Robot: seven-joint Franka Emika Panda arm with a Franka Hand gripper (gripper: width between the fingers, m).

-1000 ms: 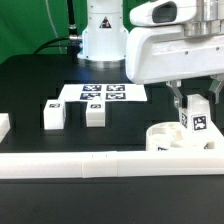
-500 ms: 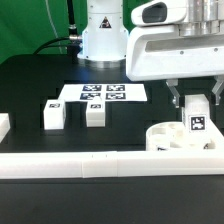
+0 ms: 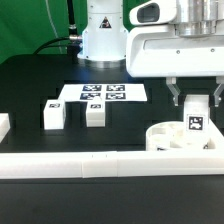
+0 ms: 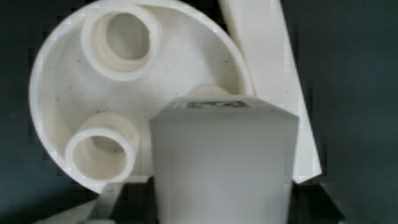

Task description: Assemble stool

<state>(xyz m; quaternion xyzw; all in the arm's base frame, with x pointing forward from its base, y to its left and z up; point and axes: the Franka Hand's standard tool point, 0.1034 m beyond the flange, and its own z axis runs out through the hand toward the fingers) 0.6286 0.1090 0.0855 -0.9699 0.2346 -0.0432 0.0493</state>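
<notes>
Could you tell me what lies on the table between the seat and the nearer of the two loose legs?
Nothing: in the exterior view, the black table is bare between the seat and that loose leg.

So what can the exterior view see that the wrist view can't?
Only the exterior view shows the two loose legs, the marker board and the arm's white base. Only the wrist view plainly shows two round holes in the seat. Both show the seat and the leg that the gripper holds at it.
</notes>
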